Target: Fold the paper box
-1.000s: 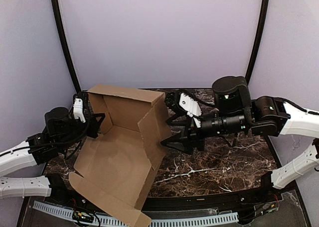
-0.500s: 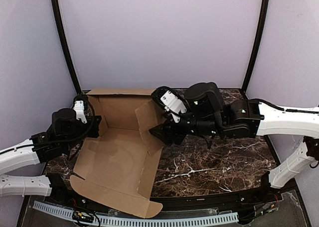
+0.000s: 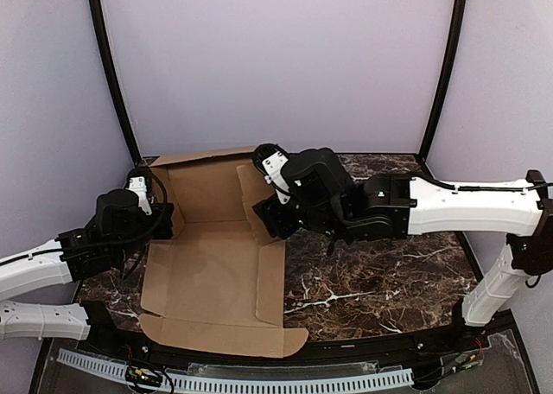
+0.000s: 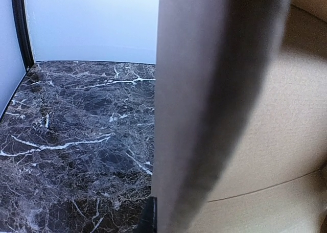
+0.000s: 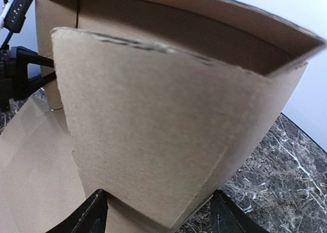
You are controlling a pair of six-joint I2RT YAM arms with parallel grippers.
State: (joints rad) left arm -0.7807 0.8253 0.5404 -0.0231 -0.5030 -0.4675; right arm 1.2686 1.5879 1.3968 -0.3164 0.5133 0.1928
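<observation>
The paper box (image 3: 216, 273) is a plain brown cardboard sheet whose base lies flat on the left half of the table, with the back wall and side flaps raised. My left gripper (image 3: 164, 214) is shut on the box's left side wall, which fills the left wrist view edge-on as a blurred wall (image 4: 204, 115) beside one black finger (image 4: 149, 220). My right gripper (image 3: 270, 217) is open at the raised right flap. In the right wrist view that flap (image 5: 153, 131) stands face-on between my widely spread fingers (image 5: 94, 215), right gripper (image 5: 161, 220).
Dark marble table (image 3: 371, 282) stretches bare to the right of the box. The box's front flap reaches the table's near edge by the white cable rail (image 3: 259, 384). Black frame posts (image 3: 112, 74) and purple walls close in the back and sides.
The box has swung down from a tilt to lie flat and square on the table. My right arm has moved left and back, pushing the right flap upright. The left grip is unchanged.
</observation>
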